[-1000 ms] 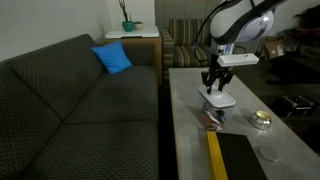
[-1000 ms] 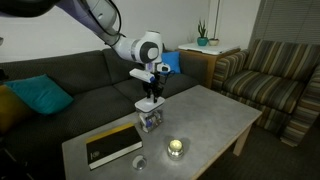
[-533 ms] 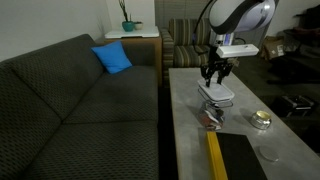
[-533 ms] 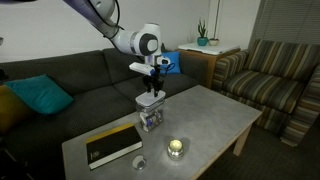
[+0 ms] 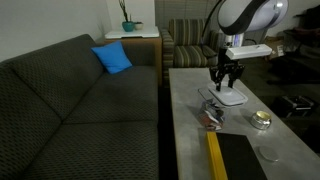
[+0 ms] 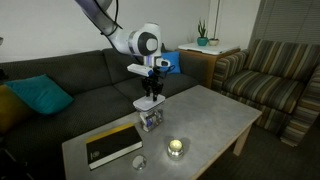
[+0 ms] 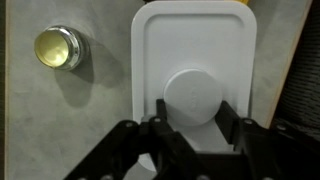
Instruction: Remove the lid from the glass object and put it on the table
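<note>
In the wrist view the bench (image 7: pixel 60 120) shows bare at 9 o'clock of my grip, with the dark sofa (image 7: pixel 305 90) at 3 and a yellow-topped item (image 7: pixel 60 47) at 10. The lid (image 7: pixel 195 45), long axis 12 to 6, hangs apparently clear of the glass (image 5: pixel 211 117), which stands at its 7 o'clock in an exterior view. My fingers (image 7: pixel 137 148) are clenched on its round knob (image 7: pixel 196 98), so I would lower toward 9.

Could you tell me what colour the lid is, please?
The lid is white; the wrist view shows it best.
</note>
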Tool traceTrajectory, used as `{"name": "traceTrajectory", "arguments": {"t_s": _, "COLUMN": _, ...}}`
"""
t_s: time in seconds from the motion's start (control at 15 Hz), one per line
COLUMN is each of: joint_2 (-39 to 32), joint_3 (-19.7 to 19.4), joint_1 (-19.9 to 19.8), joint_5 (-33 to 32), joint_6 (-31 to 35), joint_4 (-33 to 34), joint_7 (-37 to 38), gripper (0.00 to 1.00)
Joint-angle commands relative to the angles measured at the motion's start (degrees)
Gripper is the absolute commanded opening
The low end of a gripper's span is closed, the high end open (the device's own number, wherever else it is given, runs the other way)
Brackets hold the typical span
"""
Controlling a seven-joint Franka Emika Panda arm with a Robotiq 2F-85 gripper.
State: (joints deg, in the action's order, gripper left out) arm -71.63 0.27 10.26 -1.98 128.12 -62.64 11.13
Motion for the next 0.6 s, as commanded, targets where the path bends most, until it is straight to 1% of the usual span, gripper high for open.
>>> {"name": "traceTrajectory", "arguments": {"t_s": 0.0, "joint_2": 5.9, "joint_3": -0.9, "joint_1": -1.4, "joint_5": 0.0, "joint_6": 4.8, "joint_4": -13.8, "joint_7": 0.2, "gripper": 0.28}}
{"name": "traceTrajectory", "arguments": {"t_s": 0.4, "joint_2": 12.5, "joint_3": -2.9, "joint_1": -3.2, "joint_5": 0.5, "joint_6": 11.3, "joint_4": -28.4, "joint_7": 1.2, "gripper": 0.28}}
{"name": "traceTrajectory", "arguments": {"t_s": 0.53, "joint_2": 13.7, "joint_3": -3.3, "joint_1": -3.5, "joint_5": 0.4, "joint_6": 13.7, "joint_4": -31.6, "joint_7": 1.1, "gripper": 0.28}}
